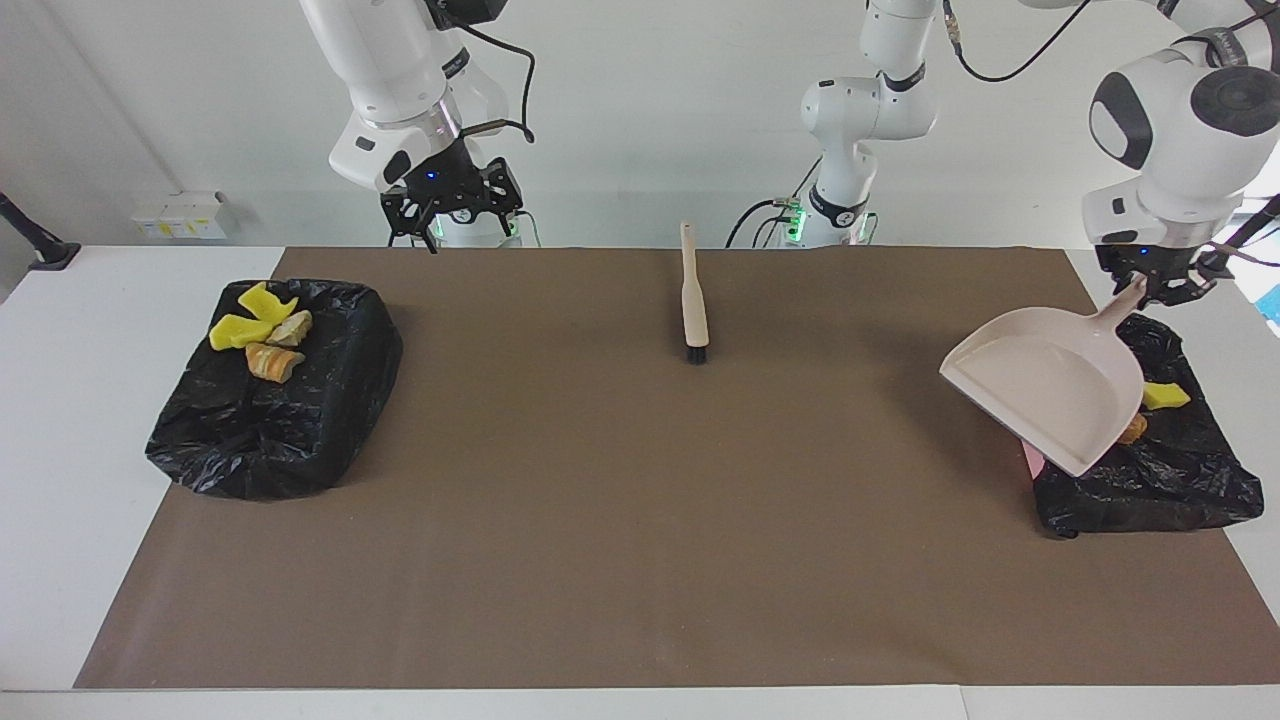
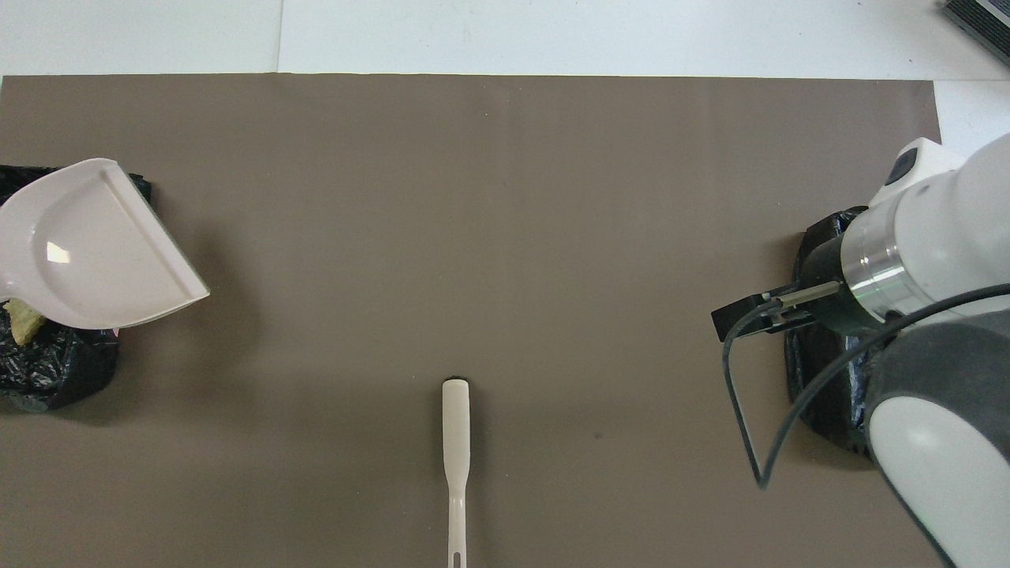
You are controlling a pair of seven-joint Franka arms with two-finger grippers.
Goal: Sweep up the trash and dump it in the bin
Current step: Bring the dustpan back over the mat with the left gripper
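The left claw (image 1: 1160, 290) is pinched on the handle of the beige dustpan (image 1: 1050, 395), held tilted over the black-lined bin (image 1: 1150, 480) at its end of the counter (image 1: 100, 400), where some trash (image 1: 1163, 396) lies. The right claw (image 1: 452, 205) hangs spread and empty near its own base, the other bin (image 1: 270, 420) holds the other trash (image 1: 262, 330), and the brush (image 1: 693, 295) lies between the bins

dustpan (image 1: 1050, 395) hides most trash (image 1: 1162, 396) | brush (image 2: 456, 465) handle cut off

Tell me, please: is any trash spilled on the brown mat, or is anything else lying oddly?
Nothing is spilled. The trash lies inside the two black-lined bins, the brush lies flat on the brown mat, and the left gripper holds the empty dustpan tilted over one bin.
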